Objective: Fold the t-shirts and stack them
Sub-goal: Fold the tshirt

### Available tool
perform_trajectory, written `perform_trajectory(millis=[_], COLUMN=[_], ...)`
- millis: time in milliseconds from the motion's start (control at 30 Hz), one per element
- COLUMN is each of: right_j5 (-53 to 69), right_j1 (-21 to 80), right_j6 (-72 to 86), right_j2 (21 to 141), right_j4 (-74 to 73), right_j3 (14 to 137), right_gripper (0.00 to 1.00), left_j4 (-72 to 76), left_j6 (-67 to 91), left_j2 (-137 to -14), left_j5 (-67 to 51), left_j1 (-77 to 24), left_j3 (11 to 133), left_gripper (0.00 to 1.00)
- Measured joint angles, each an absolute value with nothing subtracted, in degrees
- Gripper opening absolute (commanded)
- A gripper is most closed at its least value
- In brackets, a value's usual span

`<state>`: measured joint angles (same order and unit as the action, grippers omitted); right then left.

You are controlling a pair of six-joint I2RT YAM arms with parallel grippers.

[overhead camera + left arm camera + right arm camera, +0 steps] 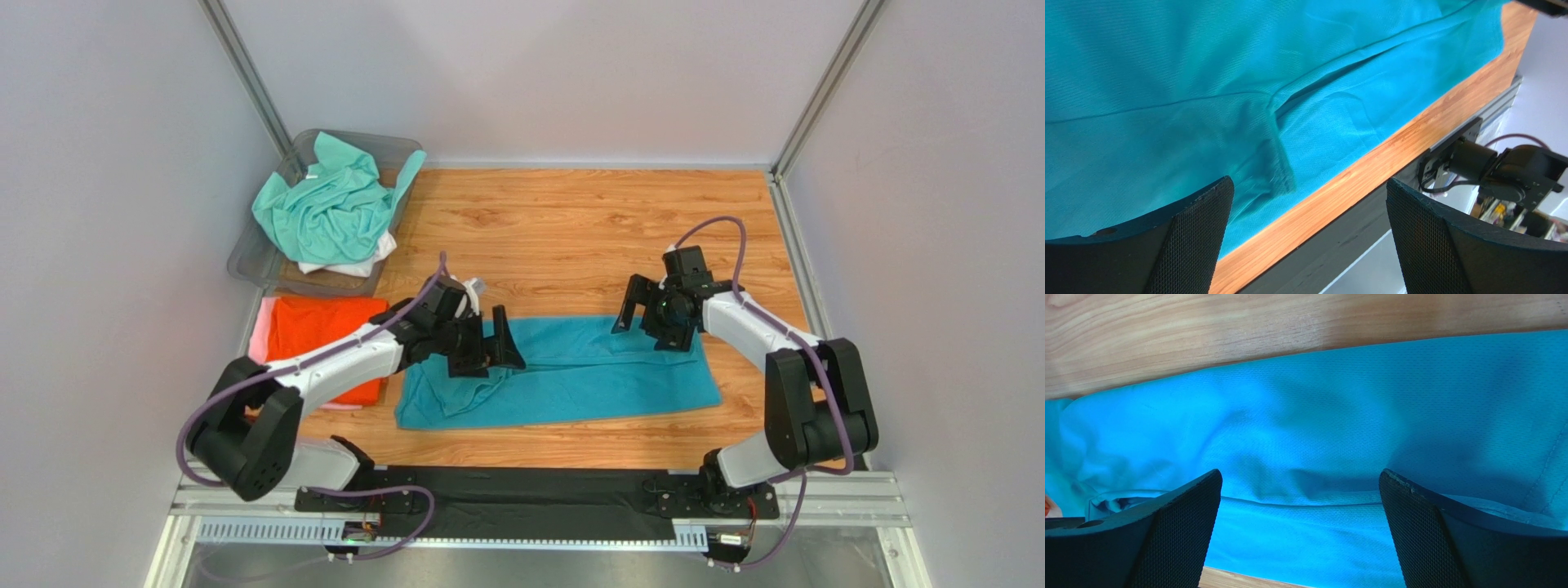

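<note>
A teal-blue t-shirt (577, 374) lies folded into a long band across the middle of the wooden table (577, 233). My left gripper (485, 346) hovers open over the band's left part, with nothing between its fingers; its wrist view shows the cloth (1198, 92) and the table's near edge. My right gripper (653, 316) stands open above the band's far right edge, the cloth (1303, 435) spread below its empty fingers. An orange t-shirt (321, 337) lies folded on a pale pink one (260, 328) at the left. A mint-green t-shirt (329, 202) is crumpled on a white one (368, 261).
A clear grey plastic bin (264, 251) at the back left holds the mint-green and white shirts. Grey walls enclose the table on three sides. A metal rail (540, 496) with the arm bases runs along the near edge.
</note>
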<state>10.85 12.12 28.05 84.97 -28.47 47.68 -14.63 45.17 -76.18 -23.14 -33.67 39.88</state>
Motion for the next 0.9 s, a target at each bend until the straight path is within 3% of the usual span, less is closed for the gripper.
perform_trajectory(millis=[200, 633, 900], right_j5=[7.7, 0.3, 0.0], right_j1=[11.9, 9.0, 8.8], right_j6=[29.6, 29.8, 28.5], right_j2=[85.0, 84.5, 82.2], right_j4=[-29.1, -33.1, -32.8], right_j3=[47.7, 47.6, 43.5], right_gripper=[1.00, 1.00, 1.00], left_j4=[-13.6, -12.6, -17.1], left_j6=[45.5, 46.2, 45.5], left_j2=[-82.4, -82.5, -86.6], left_j5=[-23.9, -22.4, -18.9], left_j1=[-36.7, -37.8, -37.5], left_j3=[41.1, 37.9, 43.5], left_gripper=[1.00, 1.00, 1.00])
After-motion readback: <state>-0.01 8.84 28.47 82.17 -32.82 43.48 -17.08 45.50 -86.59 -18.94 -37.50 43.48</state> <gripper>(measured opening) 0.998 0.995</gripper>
